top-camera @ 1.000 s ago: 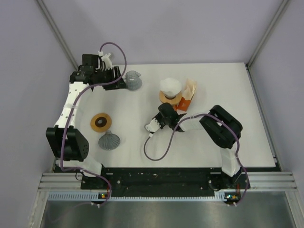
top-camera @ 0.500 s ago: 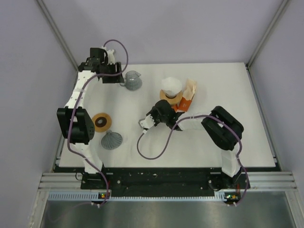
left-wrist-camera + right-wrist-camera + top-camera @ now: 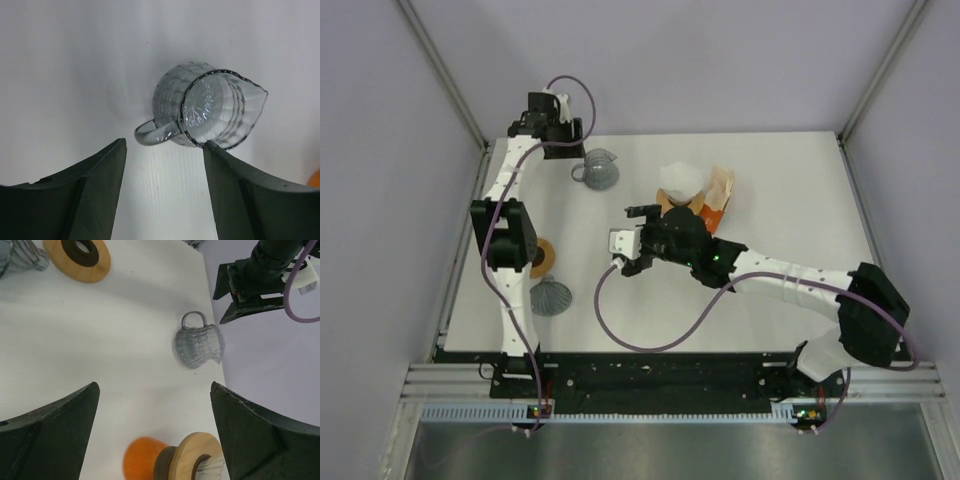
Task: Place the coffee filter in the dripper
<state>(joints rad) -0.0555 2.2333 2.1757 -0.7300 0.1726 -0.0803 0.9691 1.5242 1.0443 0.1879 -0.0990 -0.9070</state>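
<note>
The coffee filter (image 3: 680,180) sits as a white, crumpled cup on top of the dripper (image 3: 192,454), whose wooden collar shows just below it, with an orange piece (image 3: 142,462) under that. From above I cannot tell whether the paper is pressed down into the cone or only perched on its rim. The right gripper (image 3: 154,395) hangs just to the near-left of the dripper over bare tabletop (image 3: 800,200). Its jaws are wide apart, with nothing between them and no contact with the filter. The left gripper (image 3: 165,145) is well away to the far-left of the dripper, with its jaws also apart and empty. It hovers just short of a glass pitcher (image 3: 210,107), whose handle points toward the gap between the fingers. An orange-and-tan packet (image 3: 720,190) lies just right of the dripper. A second wooden ring (image 3: 77,257) and a ribbed glass cone (image 3: 552,297) lie well to its near-left. By my reading the placing step is at its end: the filter is on the dripper and free of any grip. What seems to remain is for the right arm to draw back toward its base without its cable or fingers brushing the light paper. If the filter proves to be sitting high or tilted, it may also need a gentle press at the centre to seat it against the cone walls.
</note>
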